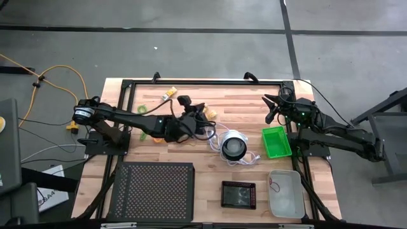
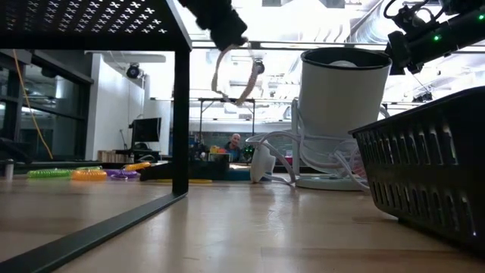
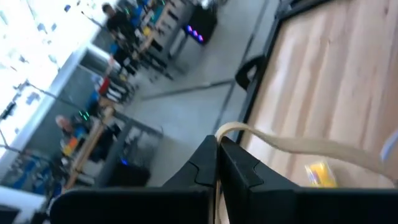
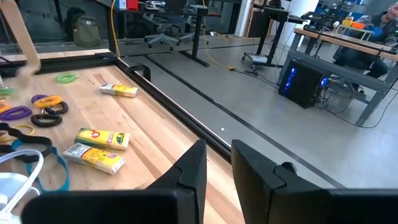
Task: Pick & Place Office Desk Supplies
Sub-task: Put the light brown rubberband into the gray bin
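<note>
Left pincer clamped on tan loop, lifted above table.

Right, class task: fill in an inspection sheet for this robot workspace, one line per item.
Surface: wooden table inside a black frame.
Job's things: yellow-and-white packs, coloured loops and a teal cord lie loose on the wood; a tan band hangs from the left gripper.
Clutter: round white-and-black object, green tray, clear tray, small black tray, perforated black tray.
Grippers: left gripper shut on the tan band, above the table; right gripper parted, empty, at the table's far edge.
Cables: white cord by the round object; orange cable on the floor.
Surroundings: grey floor, desks, people seated.
</note>
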`<state>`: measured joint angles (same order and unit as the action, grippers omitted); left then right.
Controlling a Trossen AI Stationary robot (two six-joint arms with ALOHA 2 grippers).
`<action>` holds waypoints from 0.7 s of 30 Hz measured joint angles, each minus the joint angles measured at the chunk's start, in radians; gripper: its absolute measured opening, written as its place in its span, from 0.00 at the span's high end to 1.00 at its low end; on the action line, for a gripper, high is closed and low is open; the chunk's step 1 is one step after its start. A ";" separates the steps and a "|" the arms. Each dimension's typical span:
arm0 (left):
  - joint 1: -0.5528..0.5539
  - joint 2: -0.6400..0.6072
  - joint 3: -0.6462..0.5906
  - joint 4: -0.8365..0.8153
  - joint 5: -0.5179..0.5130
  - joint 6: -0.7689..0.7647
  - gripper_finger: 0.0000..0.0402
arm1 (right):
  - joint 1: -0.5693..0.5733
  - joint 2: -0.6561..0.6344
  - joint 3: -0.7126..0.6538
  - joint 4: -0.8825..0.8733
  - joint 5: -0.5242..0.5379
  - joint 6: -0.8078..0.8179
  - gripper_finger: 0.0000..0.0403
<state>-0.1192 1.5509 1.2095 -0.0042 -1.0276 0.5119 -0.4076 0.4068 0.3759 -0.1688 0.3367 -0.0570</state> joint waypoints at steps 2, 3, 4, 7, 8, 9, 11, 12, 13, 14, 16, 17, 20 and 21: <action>0.000 0.000 0.000 0.075 0.000 0.078 1.00 | 0.000 0.000 0.000 0.000 0.000 0.000 0.84; 0.000 0.000 0.000 0.106 0.000 0.112 1.00 | 0.000 0.000 0.000 0.000 0.000 0.000 0.84; 0.001 0.000 0.000 0.129 0.000 0.145 1.00 | 0.000 0.000 0.000 0.000 0.000 0.000 0.84; 0.003 0.000 0.000 0.176 0.000 0.212 1.00 | 0.000 0.000 0.000 0.000 0.000 0.000 0.84; 0.003 0.000 0.000 0.183 0.000 0.224 1.00 | 0.000 0.000 0.000 0.000 0.000 0.000 0.84; 0.003 0.000 0.000 0.190 0.001 0.234 1.00 | 0.000 0.000 0.000 0.000 0.000 0.000 0.84; 0.004 0.000 0.000 0.200 0.027 0.250 1.00 | 0.000 0.000 0.000 0.000 0.000 0.000 0.84; 0.005 0.000 0.000 0.211 0.051 0.262 1.00 | 0.000 0.000 0.000 0.000 0.000 0.000 0.84; 0.006 0.000 0.000 0.226 0.080 0.276 1.00 | 0.000 0.000 0.000 0.000 0.000 0.000 0.84; 0.008 0.000 0.000 0.246 0.110 0.294 1.00 | 0.000 0.000 0.000 0.000 0.000 0.000 0.84; 0.012 0.000 0.000 0.290 0.163 0.327 1.00 | 0.000 0.000 0.000 0.000 0.000 0.000 0.84; 0.014 0.000 0.000 0.310 0.186 0.342 1.00 | 0.000 0.000 0.000 0.000 0.000 0.000 0.84; 0.021 0.014 0.000 0.373 0.240 0.389 1.00 | 0.000 0.000 0.000 0.000 0.000 0.000 0.84; 0.021 0.020 0.002 0.386 0.252 0.404 1.00 | 0.000 0.000 0.000 0.000 0.000 0.000 0.84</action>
<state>-0.0978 1.5713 1.2116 0.3813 -0.7758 0.9158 -0.4076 0.4068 0.3759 -0.1692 0.3370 -0.0570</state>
